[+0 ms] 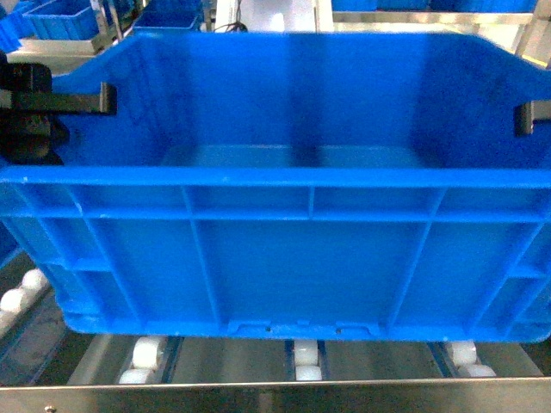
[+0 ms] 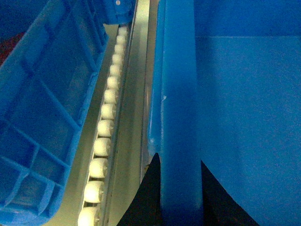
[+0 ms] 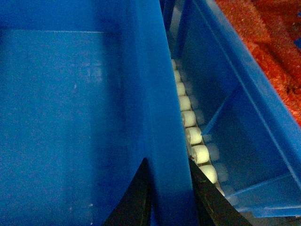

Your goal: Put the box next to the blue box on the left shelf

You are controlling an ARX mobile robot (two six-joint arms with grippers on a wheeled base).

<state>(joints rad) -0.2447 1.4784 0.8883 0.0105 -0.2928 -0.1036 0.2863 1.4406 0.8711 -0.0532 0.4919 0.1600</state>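
Note:
The box (image 1: pixel 301 258), a large bright blue ribbed crate, fills the head view just over the left shelf (image 1: pixel 146 354) with its white rollers; I cannot tell whether it touches them. My left gripper (image 1: pixel 96 98) is shut on the box's left rim, and my right gripper (image 1: pixel 530 117) is shut on its right rim. In the left wrist view the black fingers of the left gripper (image 2: pixel 178 162) pinch the rim (image 2: pixel 178 94), and a blue box (image 2: pixel 42 108) stands beyond a roller track (image 2: pixel 106 127). In the right wrist view the right gripper (image 3: pixel 167 162) clamps the box wall (image 3: pixel 155 94).
On the right, past a roller track (image 3: pixel 190 122), stands another blue crate (image 3: pixel 235 108) with red-orange contents (image 3: pixel 268 33). The shelf's metal front rail (image 1: pixel 275 397) runs below the box. More blue bins (image 1: pixel 60 17) sit at the far back left.

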